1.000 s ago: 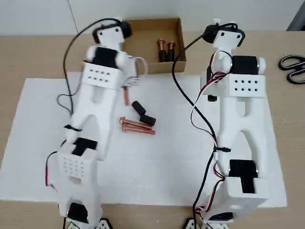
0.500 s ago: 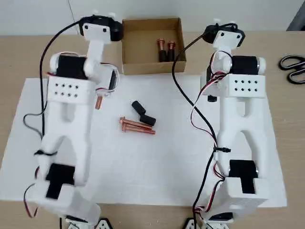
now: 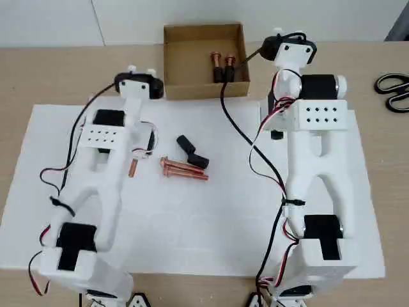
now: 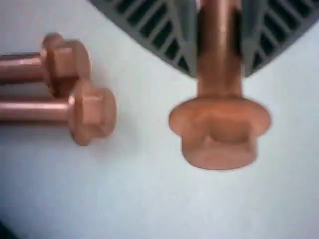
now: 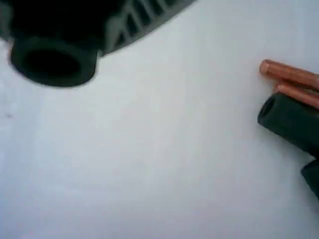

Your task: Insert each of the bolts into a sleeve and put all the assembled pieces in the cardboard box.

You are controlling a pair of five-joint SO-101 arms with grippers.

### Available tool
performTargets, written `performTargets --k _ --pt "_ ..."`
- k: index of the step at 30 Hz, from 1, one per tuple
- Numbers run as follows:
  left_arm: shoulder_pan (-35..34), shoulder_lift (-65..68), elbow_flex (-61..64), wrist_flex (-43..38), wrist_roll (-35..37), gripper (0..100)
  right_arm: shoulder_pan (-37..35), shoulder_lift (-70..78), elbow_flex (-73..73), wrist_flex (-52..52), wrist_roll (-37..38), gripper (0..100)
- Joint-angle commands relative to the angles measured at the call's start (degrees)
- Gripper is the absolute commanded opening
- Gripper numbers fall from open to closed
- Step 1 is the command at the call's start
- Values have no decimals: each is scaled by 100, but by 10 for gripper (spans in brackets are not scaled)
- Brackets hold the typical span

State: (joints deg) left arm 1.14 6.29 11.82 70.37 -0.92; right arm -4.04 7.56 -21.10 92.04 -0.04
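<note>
My left gripper is shut on a copper bolt and holds it just over the white sheet, left of the loose parts. The left wrist view shows the bolt head-down between the grey jaws of that gripper. Two more bolts lie side by side mid-sheet, and their heads appear close by. Two black sleeves lie beside them. My right gripper is shut on a black sleeve, held over the sheet's right part. The cardboard box holds two assembled pieces.
A white foam sheet covers most of the wooden table. Black scissors lie at the far right edge. Black cables hang from both arms over the sheet. From the right wrist, bolt tips and a loose sleeve show.
My left arm has carried the bolt from near the box leftward and toward the front of the sheet. The right arm has shifted slightly left with its sleeve.
</note>
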Motion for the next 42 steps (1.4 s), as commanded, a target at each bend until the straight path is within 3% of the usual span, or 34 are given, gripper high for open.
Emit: performTargets --k 1,7,19,38,42 --pt "-26 220 4 -413 -44 6 -13 -374 -26 31 35 4" --pt "-18 782 -4 -580 -273 76 -13 -374 -26 40 35 4" --pt "-202 1152 -40 -967 -281 80 -22 -347 -26 31 35 5" --pt "123 1152 -374 -686 -246 6 -22 -338 -26 4 9 5" --pt "132 1152 -866 -141 -105 6 -22 -338 -26 22 26 5"
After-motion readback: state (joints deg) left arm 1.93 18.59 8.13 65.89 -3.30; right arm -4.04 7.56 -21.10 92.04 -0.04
